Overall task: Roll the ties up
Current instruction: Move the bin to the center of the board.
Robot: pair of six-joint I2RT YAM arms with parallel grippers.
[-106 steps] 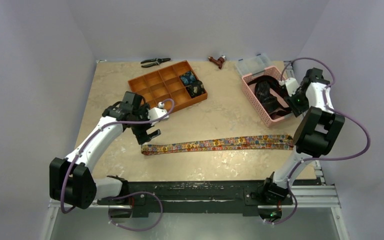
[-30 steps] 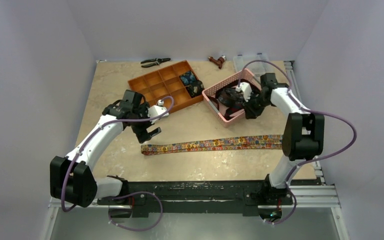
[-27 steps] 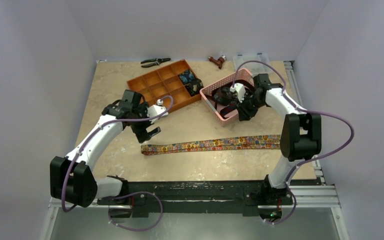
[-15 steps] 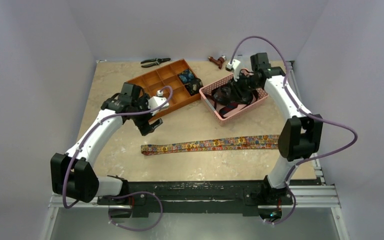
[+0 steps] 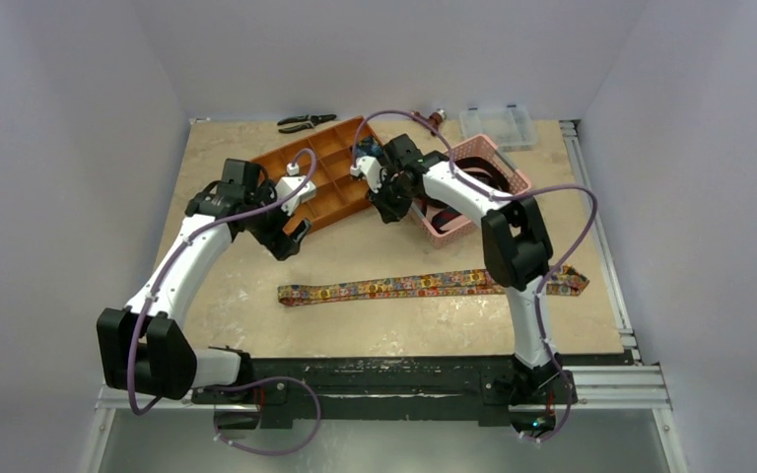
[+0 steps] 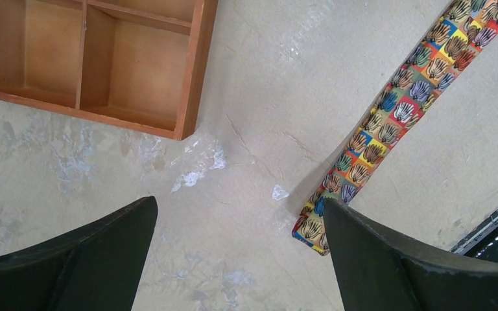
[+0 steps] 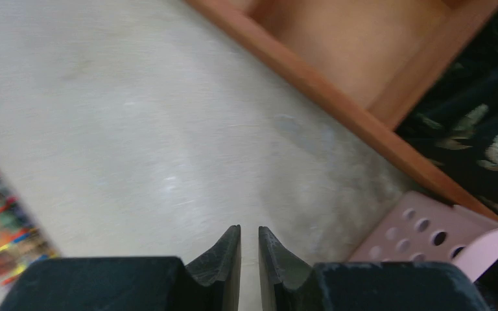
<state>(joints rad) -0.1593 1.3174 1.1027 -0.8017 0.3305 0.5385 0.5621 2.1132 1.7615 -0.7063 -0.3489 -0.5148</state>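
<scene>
Apparently the step in hand is shifting the pink basket with the right hand, while the printed tie (image 5: 424,285) lies flat and unrolled across the near part of the table (image 5: 375,246), running left to right. The left hand (image 5: 291,236) hangs just far of the tie's left end, spread wide with nothing in it. The right hand (image 5: 391,205) sits between the orange tray (image 5: 320,177) and the pink basket (image 5: 498,172), all but closed and holding nothing.

To start the roll well afterwards, the left hand should probably drop squarely over the very tip and fold it onto itself with the edges aligned. The right hand should come near to pin the strip so it cannot skid.

The left wrist view shows the tie's end (image 6: 389,116) lying between the spread fingers (image 6: 123,227), close by the right one, which the overhead view leaves unclear. The right wrist view shows a dark rolled tie (image 7: 486,142) just beyond the tray's wall.
</scene>
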